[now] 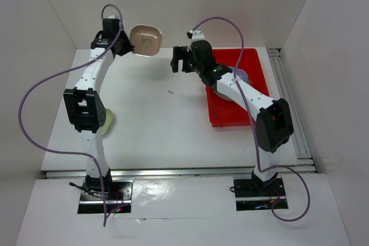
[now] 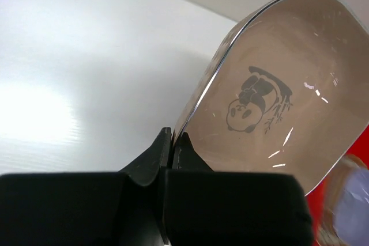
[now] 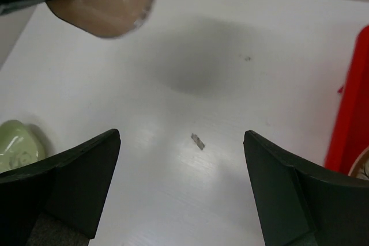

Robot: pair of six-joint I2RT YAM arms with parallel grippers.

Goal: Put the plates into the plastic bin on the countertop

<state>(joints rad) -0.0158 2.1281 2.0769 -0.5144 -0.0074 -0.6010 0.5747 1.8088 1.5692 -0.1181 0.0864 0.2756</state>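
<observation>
A pale green rounded-square plate (image 1: 108, 120) lies alone on the flat white countertop (image 1: 155, 119) at lower left of the overhead view, beside the left arm's elbow and well apart from the shallow bright red plastic bin (image 1: 253, 64) at centre right. Inside the bin a lavender plate (image 1: 239, 75) shows, with what seems to be a second dish (image 1: 220, 94) mostly hidden under the right arm. Farther back, the right gripper (image 1: 179, 60) hovers over bare table near the bin's upper left corner, its fingers spread wide and holding nothing. At upper left the left gripper (image 1: 123, 46) is pinched onto the rim of a glossy pinkish-brown rounded-square plate (image 1: 145, 40) bearing a dark panda print, holding it tilted in the air above the far edge of the table. The step in hand looks like carrying this plate to the bin, by passing it to the waiting right gripper. The next move calls for a swing toward frame right with the thin rim grip kept firm only until the right gripper takes hold. The count: one bin and four plates at most, one of them held, one on the table and one or two binned.
</observation>
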